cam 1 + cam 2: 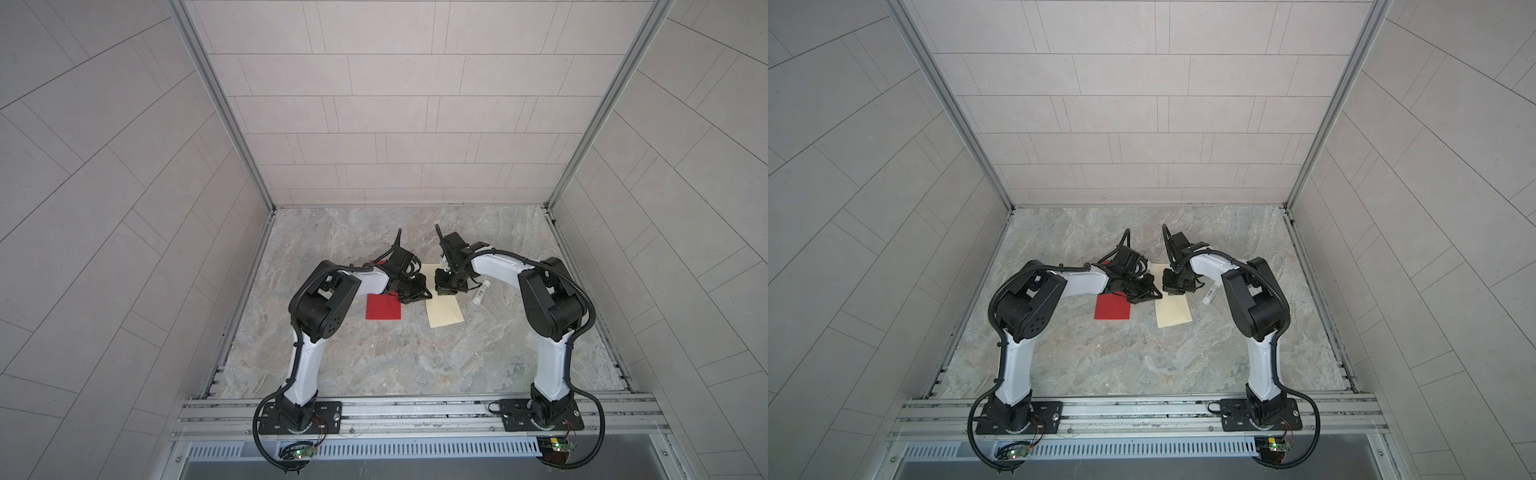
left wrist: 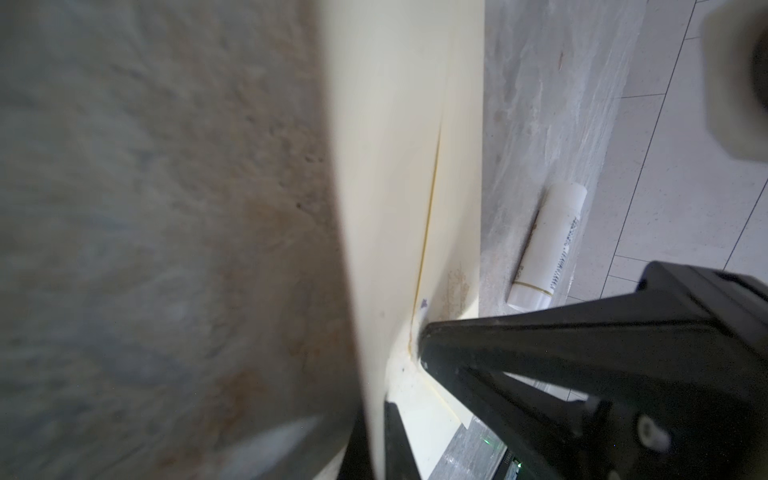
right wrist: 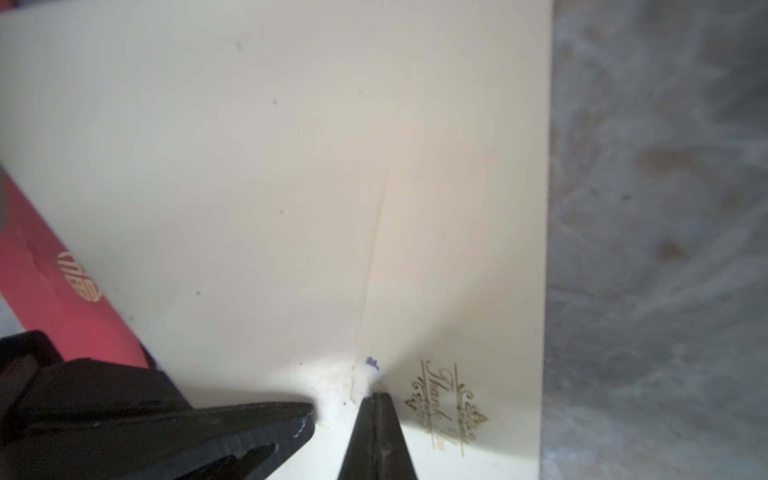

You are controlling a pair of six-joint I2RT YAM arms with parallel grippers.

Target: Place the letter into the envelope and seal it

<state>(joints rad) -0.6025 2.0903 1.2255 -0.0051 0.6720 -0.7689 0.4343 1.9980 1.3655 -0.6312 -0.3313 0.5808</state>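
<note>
Touching the cream envelope [image 1: 444,313] near its flap point is the right tool [image 3: 376,405], jaws closed, right next to the gold "Thank you" print. The left tool [image 1: 424,294] is closed too, gripping the envelope's left edge, its tip just beside the right tool. The red letter [image 1: 383,308] lies flat on the desk [image 1: 374,353], outside the envelope by its left edge. A white glue stick [image 1: 482,292] lies to the envelope's right.

The cream envelope [image 3: 291,166] is smooth matt paper with shiny gold print. The red letter [image 1: 383,307] looks matt too. The white tube [image 2: 548,245] is smooth plastic.
</note>
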